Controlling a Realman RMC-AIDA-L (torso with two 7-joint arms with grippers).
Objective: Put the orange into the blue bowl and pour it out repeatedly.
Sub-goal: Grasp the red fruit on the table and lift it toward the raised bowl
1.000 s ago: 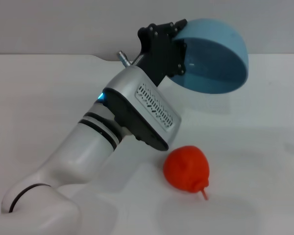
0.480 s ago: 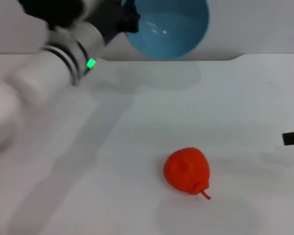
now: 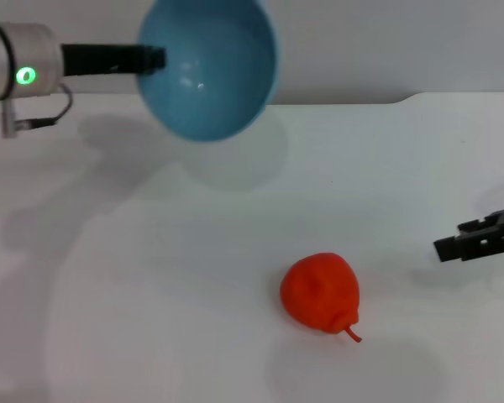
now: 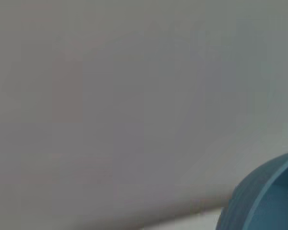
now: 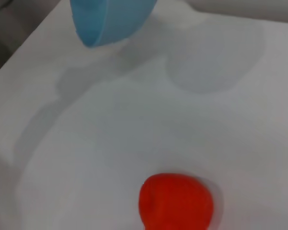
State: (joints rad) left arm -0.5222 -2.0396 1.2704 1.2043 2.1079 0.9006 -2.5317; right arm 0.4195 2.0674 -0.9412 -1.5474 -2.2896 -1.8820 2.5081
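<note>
A white table (image 3: 151, 277) fills most of the scene, with soft grey shadows on its surface. At the far side, a plain grey wall (image 3: 386, 42) stands behind it.

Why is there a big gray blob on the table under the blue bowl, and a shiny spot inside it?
In the head view, the gray blob is the shadow of the blue bowl, held up off the table by the left gripper; the shiny spot is light glare. The right wrist view shows that shadow too, and the orange looks fuzzy there. The left wrist view is mostly blank gray wall.

Blue bowl (image 4: 266, 199) rim at pic corner.
</note>
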